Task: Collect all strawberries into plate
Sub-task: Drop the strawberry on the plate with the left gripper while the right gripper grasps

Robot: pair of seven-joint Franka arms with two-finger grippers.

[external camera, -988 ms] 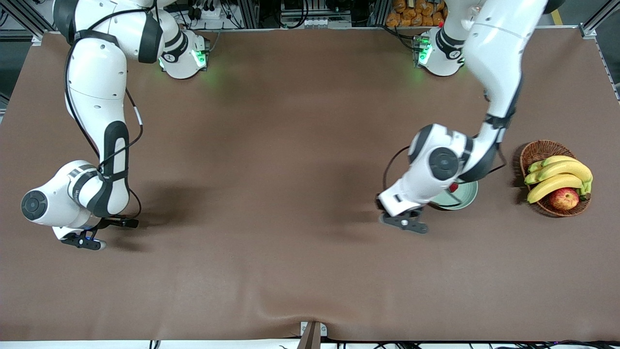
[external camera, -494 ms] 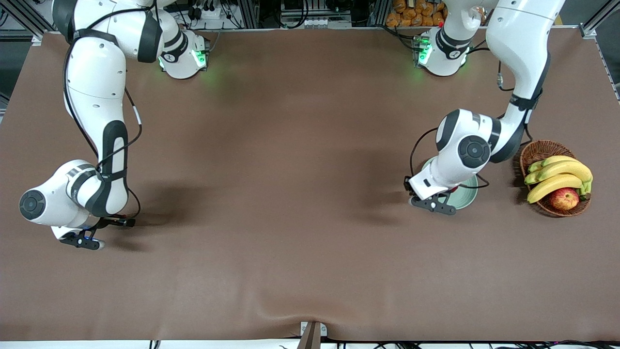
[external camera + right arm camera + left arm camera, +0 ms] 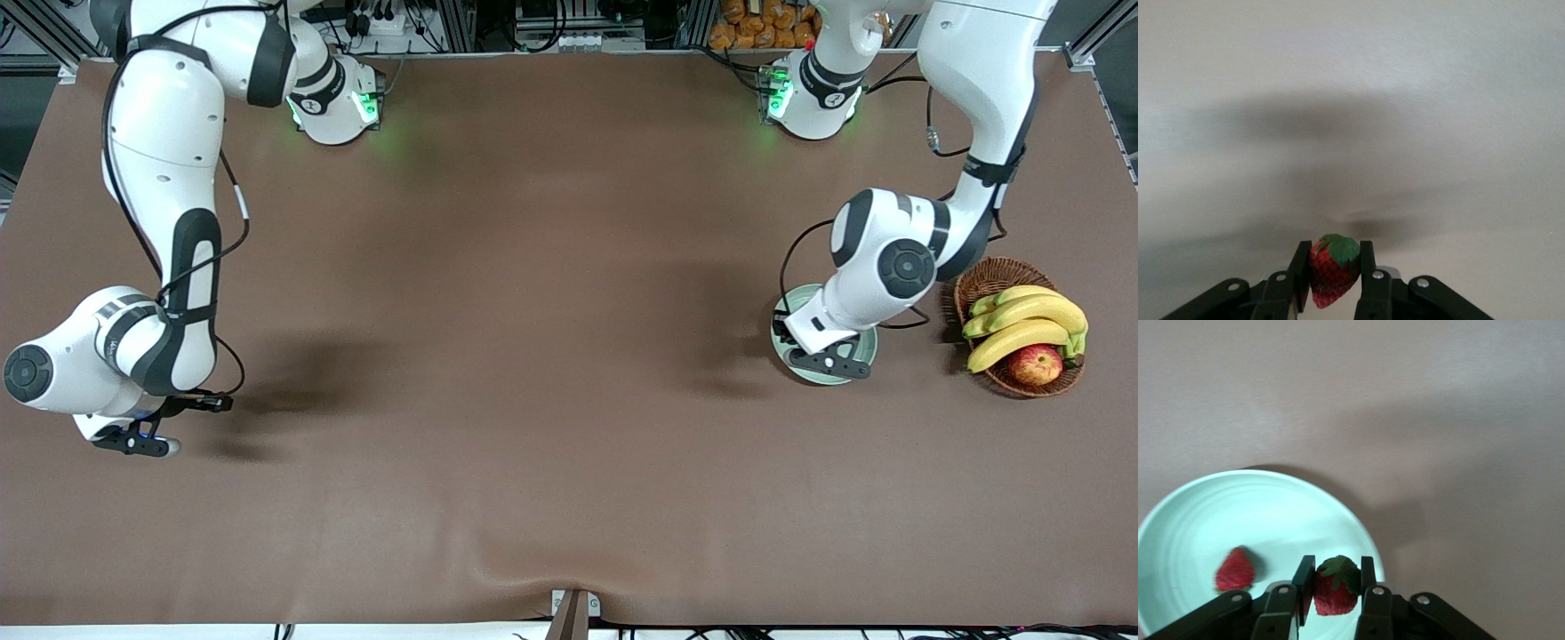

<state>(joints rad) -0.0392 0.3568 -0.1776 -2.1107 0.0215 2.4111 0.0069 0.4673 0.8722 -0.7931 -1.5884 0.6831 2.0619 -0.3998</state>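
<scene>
The pale mint-green plate (image 3: pixel 805 366) sits near the left arm's end of the table, beside the wicker basket. My left gripper (image 3: pixel 831 363) hangs over the plate, shut on a strawberry (image 3: pixel 1335 584), with the plate (image 3: pixel 1198 520) below it. A second strawberry (image 3: pixel 1235 570) lies in the plate. My right gripper (image 3: pixel 133 442) is above the cloth at the right arm's end, shut on a third strawberry (image 3: pixel 1333 268). In the front view all the strawberries are hidden by the arms.
A brown wicker basket (image 3: pixel 991 276) with bananas (image 3: pixel 1022 324) and a red-yellow apple (image 3: pixel 1035 364) stands beside the plate toward the left arm's end. The brown cloth (image 3: pixel 533 356) has a fold near the front edge.
My left gripper has moved from beside the plate to over it, carrying its strawberry. My right gripper has risen slightly.
</scene>
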